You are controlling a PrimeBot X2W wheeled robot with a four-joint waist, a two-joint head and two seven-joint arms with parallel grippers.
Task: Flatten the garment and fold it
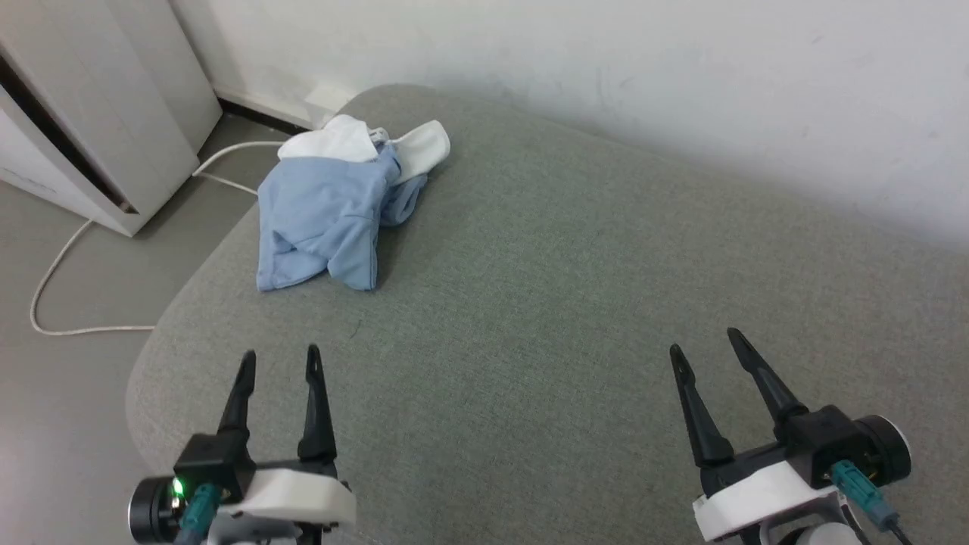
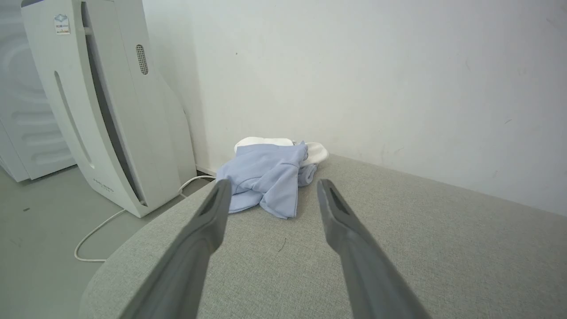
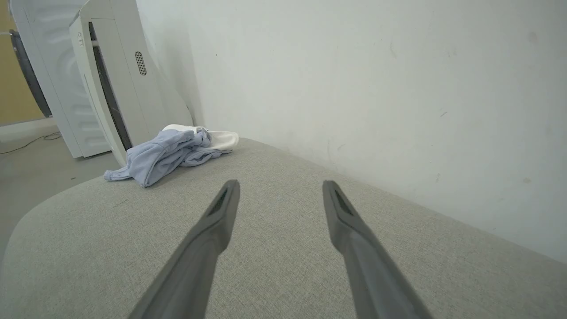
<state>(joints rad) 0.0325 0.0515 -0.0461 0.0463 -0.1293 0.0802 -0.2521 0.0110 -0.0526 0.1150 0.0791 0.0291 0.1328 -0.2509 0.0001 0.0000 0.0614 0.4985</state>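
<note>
The garment (image 1: 322, 219) is a light blue shirt with white parts, lying crumpled in a heap at the far left corner of the grey-green cushioned surface (image 1: 575, 303). It also appears ahead of the fingers in the left wrist view as the garment (image 2: 266, 177) and far to the left in the right wrist view as the garment (image 3: 164, 155). My left gripper (image 1: 280, 356) hovers open near the front left, well short of the heap. My right gripper (image 1: 704, 341) stands open at the front right, far from it. Nothing is between either pair of fingers.
A white wall runs along the far side of the surface. A tall white appliance (image 1: 91, 113) stands on the floor to the left, with a white cable (image 1: 68, 257) trailing across the grey floor beside the surface's rounded left edge.
</note>
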